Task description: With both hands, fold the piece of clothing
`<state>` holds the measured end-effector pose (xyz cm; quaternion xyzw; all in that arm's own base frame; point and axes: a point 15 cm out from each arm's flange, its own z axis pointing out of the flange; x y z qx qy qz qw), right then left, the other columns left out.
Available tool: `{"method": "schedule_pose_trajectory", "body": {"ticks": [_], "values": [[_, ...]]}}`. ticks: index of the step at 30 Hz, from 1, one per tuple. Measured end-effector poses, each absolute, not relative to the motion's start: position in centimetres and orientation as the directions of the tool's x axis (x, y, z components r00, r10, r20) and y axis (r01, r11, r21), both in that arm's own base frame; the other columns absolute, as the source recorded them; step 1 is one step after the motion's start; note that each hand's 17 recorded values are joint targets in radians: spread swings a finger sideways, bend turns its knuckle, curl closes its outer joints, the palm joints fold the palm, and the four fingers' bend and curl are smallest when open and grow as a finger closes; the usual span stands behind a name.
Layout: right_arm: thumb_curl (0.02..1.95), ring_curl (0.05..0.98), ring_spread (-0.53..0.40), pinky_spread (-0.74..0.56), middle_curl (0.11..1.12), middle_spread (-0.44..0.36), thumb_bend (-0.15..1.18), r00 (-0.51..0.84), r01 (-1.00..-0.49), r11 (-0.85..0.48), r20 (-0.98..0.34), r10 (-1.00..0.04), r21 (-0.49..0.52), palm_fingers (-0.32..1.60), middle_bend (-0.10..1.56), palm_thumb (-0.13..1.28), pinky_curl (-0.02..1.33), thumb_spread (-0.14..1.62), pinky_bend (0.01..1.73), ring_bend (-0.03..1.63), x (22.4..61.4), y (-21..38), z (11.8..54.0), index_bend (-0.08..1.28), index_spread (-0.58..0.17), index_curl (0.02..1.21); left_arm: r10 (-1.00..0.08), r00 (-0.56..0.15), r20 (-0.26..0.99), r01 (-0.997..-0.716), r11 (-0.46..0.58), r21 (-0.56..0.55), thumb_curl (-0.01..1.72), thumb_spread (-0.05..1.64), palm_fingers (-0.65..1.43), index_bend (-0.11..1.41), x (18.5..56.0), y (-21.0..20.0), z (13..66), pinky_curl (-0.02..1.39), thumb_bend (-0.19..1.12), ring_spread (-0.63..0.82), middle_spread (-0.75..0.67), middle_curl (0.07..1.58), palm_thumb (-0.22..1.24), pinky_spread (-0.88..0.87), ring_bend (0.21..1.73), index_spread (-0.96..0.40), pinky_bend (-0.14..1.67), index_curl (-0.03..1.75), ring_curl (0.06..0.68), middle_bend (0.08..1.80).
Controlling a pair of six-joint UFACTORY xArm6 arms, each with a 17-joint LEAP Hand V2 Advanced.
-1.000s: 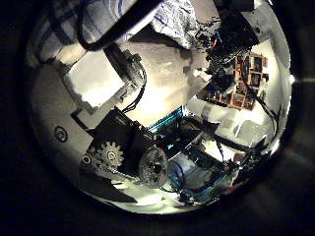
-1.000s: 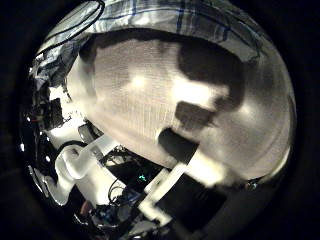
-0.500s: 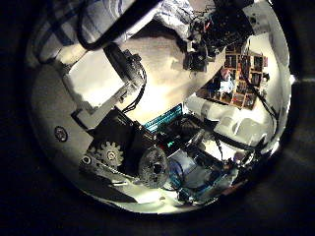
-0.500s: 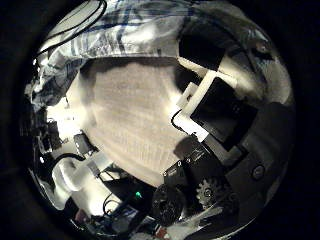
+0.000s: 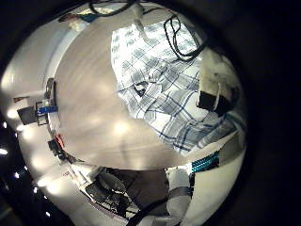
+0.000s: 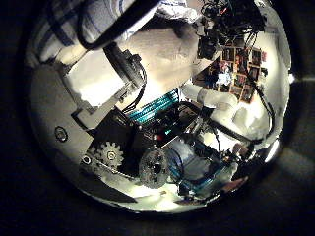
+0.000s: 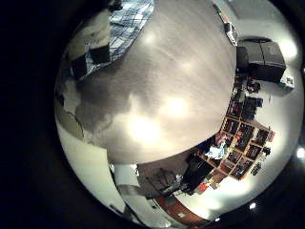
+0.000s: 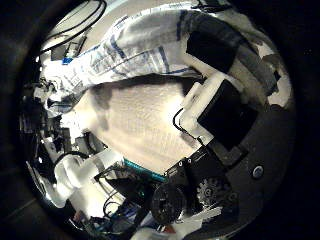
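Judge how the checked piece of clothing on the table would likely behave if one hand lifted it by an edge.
The checked clothing would probably droop and sag, since it lies rumpled with soft creases on the table. It looks like thin fabric, so likely light. It may slide easily, as the tabletop looks smooth and bare beside it.

The garment [image 5: 162, 80] lies spread on the table [image 5: 89, 104], reaching to the table's edge on 1 side, with bare tabletop beside it. The left hand [image 5: 214, 89] rests on the garment near that edge. The right hand [image 8: 215, 95] lies against the garment's [image 8: 140, 50] bunched border, above the tabletop.
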<state>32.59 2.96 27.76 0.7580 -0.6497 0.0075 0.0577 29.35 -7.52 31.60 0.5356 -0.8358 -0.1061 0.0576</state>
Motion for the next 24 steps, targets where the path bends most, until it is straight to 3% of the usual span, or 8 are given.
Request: {"method": "schedule_pose_trajectory", "body": {"ticks": [12,17,24], "values": [[0.55,0.68,-0.224,-0.27,0.93,-0.217,-0.01,0.128,-0.989,-0.137,0.139,-0.982,-0.057,1.08,1.16,0.99,0.63,1.27,1.34,1.36,34.4,2.6,37.5,0.96,-0.347,0.98,-0.904,-0.427,-0.015,-0.883,0.413,0.222,0.61,1.07,1.11,0.19,29.3,-7.2,36.6,0.64,-0.02,-0.46,-0.65,1.1,0.83,-0.63,1.33,-0.64,1.09,1.55,0.506,0.87],[0.57,0.685,-0.223,-0.27,0.94,-0.212,-0.01,0.139,-0.989,-0.144,0.152,-0.979,-0.024,1.08,1.16,0.99,0.64,1.26,1.33,1.35,37.4,3.5,37.1,0.95,-0.344,1.0,-0.915,-0.404,-0.017,-0.887,0.387,0.253,0.61,1.07,1.11,0.19,31.8,-6.9,36.2,0.64,-0.01,-0.46,-0.65,1.1,0.83,-0.63,1.33,-0.63,1.09,1.55,0.506,0.88],[0.58,0.69,-0.223,-0.27,0.94,-0.209,-0.01,0.163,-0.984,-0.146,0.18,-0.97,0.101,1.08,1.16,0.97,0.64,1.27,1.32,1.35,43.8,4.4,32.1,0.94,-0.342,1.02,-0.929,-0.369,-0.016,-0.887,0.347,0.304,0.61,1.07,1.08,0.19,37.9,-6.7,32.7,0.64,-0.01,-0.46,-0.65,1.09,0.83,-0.63,1.34,-0.61,1.07,1.56,0.51,0.88]]}}
